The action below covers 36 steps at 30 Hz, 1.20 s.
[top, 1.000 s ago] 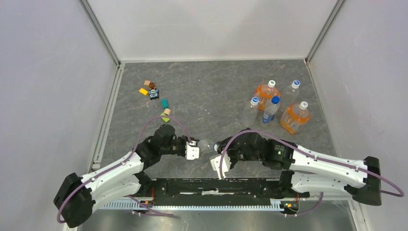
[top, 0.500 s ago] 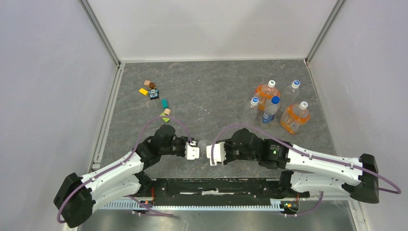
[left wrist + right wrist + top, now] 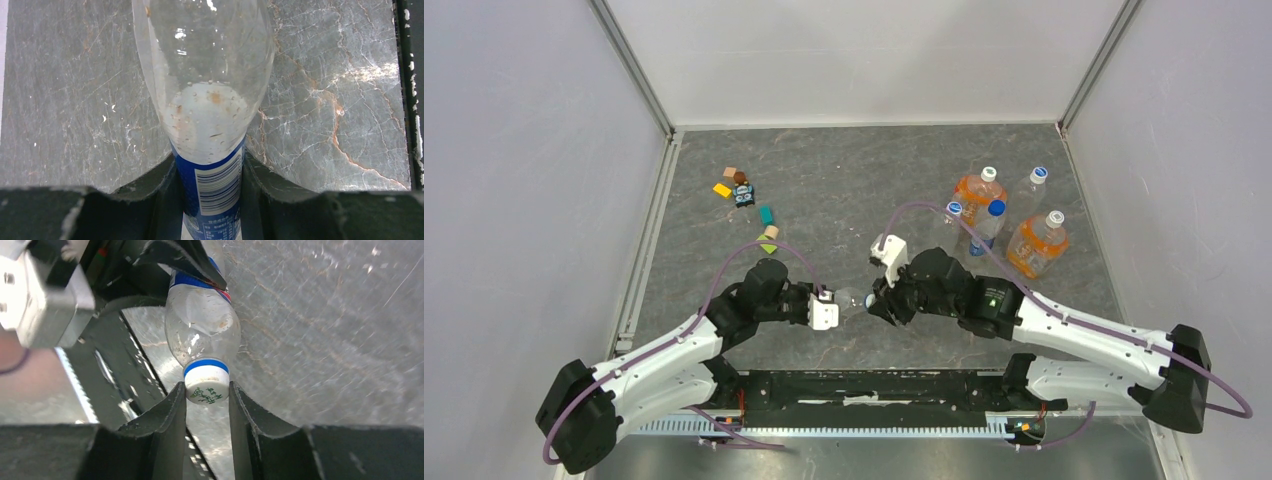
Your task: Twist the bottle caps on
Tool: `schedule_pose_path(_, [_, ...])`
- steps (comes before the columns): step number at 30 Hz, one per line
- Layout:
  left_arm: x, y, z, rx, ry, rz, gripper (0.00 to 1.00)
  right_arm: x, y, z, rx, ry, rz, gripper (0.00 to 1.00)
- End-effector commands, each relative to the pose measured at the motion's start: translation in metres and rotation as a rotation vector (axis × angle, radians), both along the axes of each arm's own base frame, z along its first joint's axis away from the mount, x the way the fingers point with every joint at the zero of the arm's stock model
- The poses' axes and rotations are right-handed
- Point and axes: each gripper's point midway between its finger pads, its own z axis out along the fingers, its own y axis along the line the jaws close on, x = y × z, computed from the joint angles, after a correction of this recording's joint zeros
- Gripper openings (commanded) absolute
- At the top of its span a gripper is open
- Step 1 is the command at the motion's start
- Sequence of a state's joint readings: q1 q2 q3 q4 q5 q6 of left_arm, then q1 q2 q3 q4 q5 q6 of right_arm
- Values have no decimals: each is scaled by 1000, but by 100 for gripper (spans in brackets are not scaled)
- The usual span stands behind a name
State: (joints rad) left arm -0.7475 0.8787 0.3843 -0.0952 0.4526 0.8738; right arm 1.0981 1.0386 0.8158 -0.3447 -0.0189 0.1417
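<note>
On the overhead view my two hands meet in the lower middle of the frame, with a clear water bottle (image 3: 849,298) held sideways between them. Its neck points toward the right of the frame. My left hand (image 3: 210,172) is clamped on the bottle's blue label band, a finger pressed against each side. The bare upper body of the bottle comes up toward that camera over the grey marbled table (image 3: 844,180).

My right hand (image 3: 207,395) is closed on the white cap (image 3: 206,386), a finger tight against each side. The cap sits on the bottle's neck just past a blue ring and has green print on its top.

In the upper right of the overhead frame two orange-liquid bottles (image 3: 977,190) stand beside a blue-capped bottle (image 3: 989,228). A few small toy blocks (image 3: 722,189) lie in the upper left.
</note>
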Motion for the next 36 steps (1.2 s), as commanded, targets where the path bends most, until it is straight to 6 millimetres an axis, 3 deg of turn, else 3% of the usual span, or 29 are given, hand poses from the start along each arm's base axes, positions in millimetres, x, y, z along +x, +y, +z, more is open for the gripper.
schedule_pose_path(1, [0, -22, 39, -111, -81, -80, 43, 21, 12, 29, 290, 259, -312, 0])
schedule_pose_path(9, [0, -22, 40, -114, -84, -82, 43, 26, 8, 34, 499, 579, -624, 0])
schedule_pose_path(13, [0, -22, 40, -113, -84, -79, 43, 29, 3, 44, 584, 618, -683, 0])
schedule_pose_path(15, [0, -22, 40, -111, -83, -79, 43, 29, 5, 54, 607, 577, -633, 8])
schedule_pose_path(20, [0, -21, 40, -109, -83, -78, 43, 30, 3, 75, 588, 359, -471, 50])
schedule_pose_path(28, [0, -21, 38, -102, -78, -76, 43, 32, -15, 114, 554, -90, -234, 88])
schedule_pose_path(31, [0, -21, 38, -101, -77, -75, 43, 19, -12, 121, 463, -284, -33, 97])
schedule_pose_path(36, [0, -21, 37, -99, -71, -76, 43, 2, -14, 113, 245, -551, 278, 98])
